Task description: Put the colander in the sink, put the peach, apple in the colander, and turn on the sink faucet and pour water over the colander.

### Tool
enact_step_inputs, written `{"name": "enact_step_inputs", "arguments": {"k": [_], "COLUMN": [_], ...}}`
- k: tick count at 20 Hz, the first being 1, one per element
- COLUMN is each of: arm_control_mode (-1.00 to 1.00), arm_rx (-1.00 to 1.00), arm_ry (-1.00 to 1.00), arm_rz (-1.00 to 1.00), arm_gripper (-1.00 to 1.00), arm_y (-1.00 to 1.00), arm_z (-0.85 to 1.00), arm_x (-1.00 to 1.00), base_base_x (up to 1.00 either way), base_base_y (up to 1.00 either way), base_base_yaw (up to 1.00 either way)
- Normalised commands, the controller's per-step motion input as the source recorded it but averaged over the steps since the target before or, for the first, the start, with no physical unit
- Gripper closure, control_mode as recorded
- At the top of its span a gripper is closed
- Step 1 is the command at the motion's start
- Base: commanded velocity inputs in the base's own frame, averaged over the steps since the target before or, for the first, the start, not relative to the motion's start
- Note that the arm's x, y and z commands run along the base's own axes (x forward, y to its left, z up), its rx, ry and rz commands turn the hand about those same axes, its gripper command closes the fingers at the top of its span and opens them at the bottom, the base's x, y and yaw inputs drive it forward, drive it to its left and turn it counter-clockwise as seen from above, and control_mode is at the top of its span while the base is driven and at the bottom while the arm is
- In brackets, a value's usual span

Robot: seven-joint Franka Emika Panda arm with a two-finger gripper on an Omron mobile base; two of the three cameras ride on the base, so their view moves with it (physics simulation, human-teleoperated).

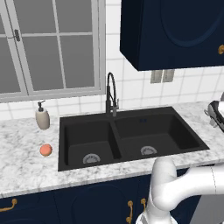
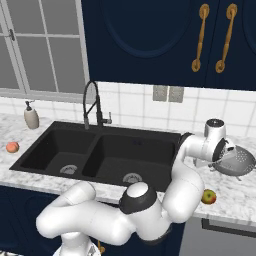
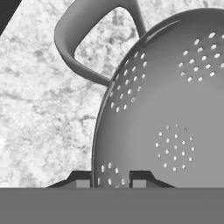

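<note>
Perforated silver-grey metal colander (image 3: 166,113) wall sits pinched between the two dark finger tips of the gripper (image 3: 111,181). White arm reaches right across the marbled counter (image 2: 235,192), wrist hiding part of the tilted bowl; yellow-green apple (image 2: 208,196) lies nearby.

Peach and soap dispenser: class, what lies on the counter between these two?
Nothing: in the left base view, only bare marbled counter separates the peach from the soap dispenser behind it, left of the sink.
</note>
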Motion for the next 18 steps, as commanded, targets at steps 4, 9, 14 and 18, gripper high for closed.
{"name": "enact_step_inputs", "arguments": {"k": [4,9,14,18], "arm_control_mode": [-1.0,-1.0,-1.0,-1.0], "arm_rx": [0.0,0.0,-0.02,-0.05], "arm_ry": [0.0,-0.05,-0.13,-0.13], "arm_rz": [0.0,0.0,0.0,0.02], "arm_gripper": [1.0,1.0,1.0,1.0], "arm_y": [0.01,0.0,0.03,0.3], "arm_z": [0.07,0.5,0.43,0.43], "arm_x": [-0.08,-0.24,-0.32,-0.51], "base_base_x": [0.0,0.0,0.0,0.0], "base_base_y": [0.0,0.0,0.0,0.0], "base_base_yaw": [0.0,0.0,0.0,0.0]}}
